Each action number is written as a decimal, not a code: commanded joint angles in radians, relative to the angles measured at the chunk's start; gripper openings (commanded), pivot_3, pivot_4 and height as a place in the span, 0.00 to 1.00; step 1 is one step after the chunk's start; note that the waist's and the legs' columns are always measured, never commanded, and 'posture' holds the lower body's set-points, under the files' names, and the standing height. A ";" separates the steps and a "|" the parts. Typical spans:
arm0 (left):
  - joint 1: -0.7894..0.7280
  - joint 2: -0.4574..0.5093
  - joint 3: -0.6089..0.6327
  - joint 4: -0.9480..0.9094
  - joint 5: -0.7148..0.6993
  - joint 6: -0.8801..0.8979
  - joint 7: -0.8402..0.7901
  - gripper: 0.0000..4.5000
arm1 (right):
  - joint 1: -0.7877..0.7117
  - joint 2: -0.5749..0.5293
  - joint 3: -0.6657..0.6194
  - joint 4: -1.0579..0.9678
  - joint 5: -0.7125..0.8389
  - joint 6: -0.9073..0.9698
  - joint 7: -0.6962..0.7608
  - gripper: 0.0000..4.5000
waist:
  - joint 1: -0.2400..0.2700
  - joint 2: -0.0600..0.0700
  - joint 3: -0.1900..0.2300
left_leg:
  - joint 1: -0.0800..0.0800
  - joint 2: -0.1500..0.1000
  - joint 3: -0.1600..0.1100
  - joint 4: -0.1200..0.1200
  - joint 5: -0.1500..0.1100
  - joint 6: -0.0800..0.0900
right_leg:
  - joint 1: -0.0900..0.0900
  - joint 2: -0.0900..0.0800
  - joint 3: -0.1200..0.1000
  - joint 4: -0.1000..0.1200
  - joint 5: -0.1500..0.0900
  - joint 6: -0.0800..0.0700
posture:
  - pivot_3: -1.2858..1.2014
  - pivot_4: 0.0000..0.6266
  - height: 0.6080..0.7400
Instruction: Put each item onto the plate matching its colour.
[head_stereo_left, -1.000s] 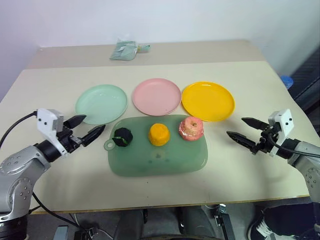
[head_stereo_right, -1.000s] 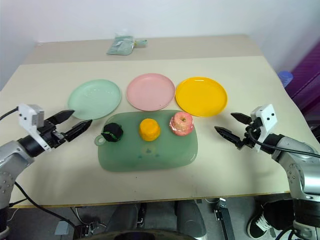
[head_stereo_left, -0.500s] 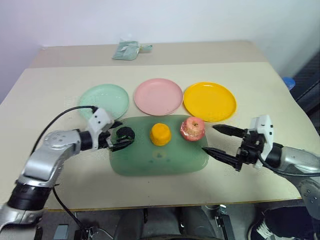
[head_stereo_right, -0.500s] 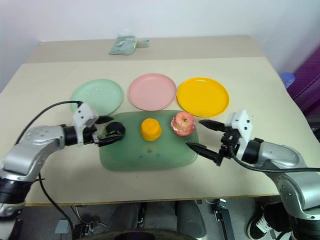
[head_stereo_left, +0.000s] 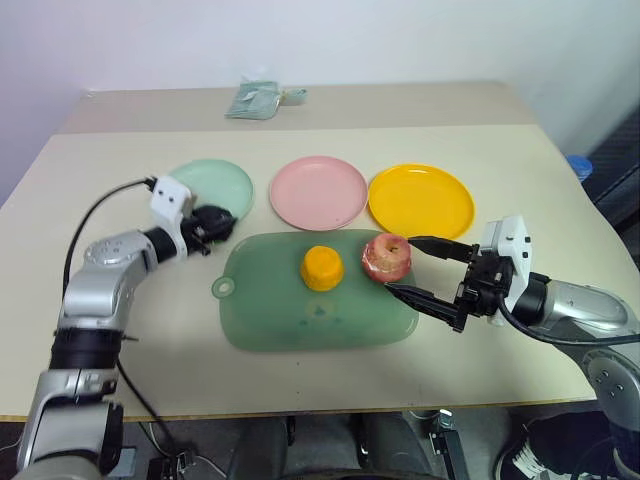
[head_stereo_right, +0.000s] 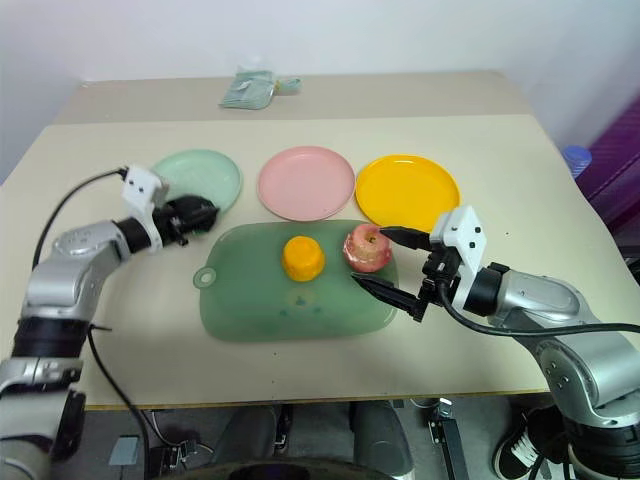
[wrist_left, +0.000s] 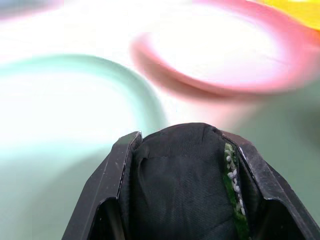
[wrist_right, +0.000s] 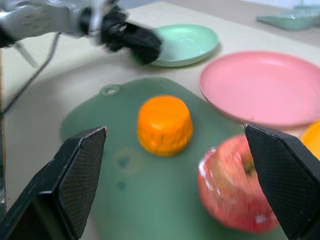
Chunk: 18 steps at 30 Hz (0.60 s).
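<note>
While the translucent green board (head_stereo_left: 320, 300) carries the orange fruit (head_stereo_left: 322, 268) and pinkish-red apple (head_stereo_left: 386, 257), the left gripper (head_stereo_left: 212, 226) clamps the dark green-black lump (wrist_left: 185, 185) over the green plate's (head_stereo_left: 205, 185) near edge; the right gripper (head_stereo_left: 425, 268) stands wide, empty, beside the apple.

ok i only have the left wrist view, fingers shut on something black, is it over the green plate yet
observer: the left fingers hold the dark green-black lump at the near right rim of the round mint green plate; i cannot tell if it touches.
operator: what's the right arm doing
observer: the right fingers are open, spread beside the pinkish-red apple, not closed on it.
operator: and the orange one
observer: the round orange fruit sits on the translucent green board, beside the apple.
</note>
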 joint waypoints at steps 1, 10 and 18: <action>-0.110 -0.030 0.013 0.184 0.069 -0.041 0.099 0.49 | -0.048 0.012 0.023 -0.013 -0.001 -0.017 -0.005 1.00 | -0.003 0.000 0.000 | 0.000 0.000 0.000 0.000 0.000 0.000 | 0.000 0.000 0.000 0.000 0.000 0.000 | 0.52 0.24 1.00; -0.181 -0.063 0.071 0.272 0.063 -0.106 0.118 0.99 | -0.217 0.055 0.196 0.013 -0.092 0.044 -0.095 1.00 | -0.008 -0.001 0.000 | -0.002 0.000 0.000 0.000 0.000 -0.001 | -0.004 0.000 0.000 0.002 0.000 0.000 | 0.52 0.24 1.00; 0.131 0.065 0.127 -0.123 -0.019 -0.199 -0.080 0.99 | -0.370 0.218 0.449 0.109 -0.257 0.119 -0.210 1.00 | -0.012 0.000 0.000 | -0.002 0.001 0.002 -0.002 0.001 -0.001 | -0.008 -0.001 0.002 0.003 0.000 0.000 | 0.52 0.24 1.00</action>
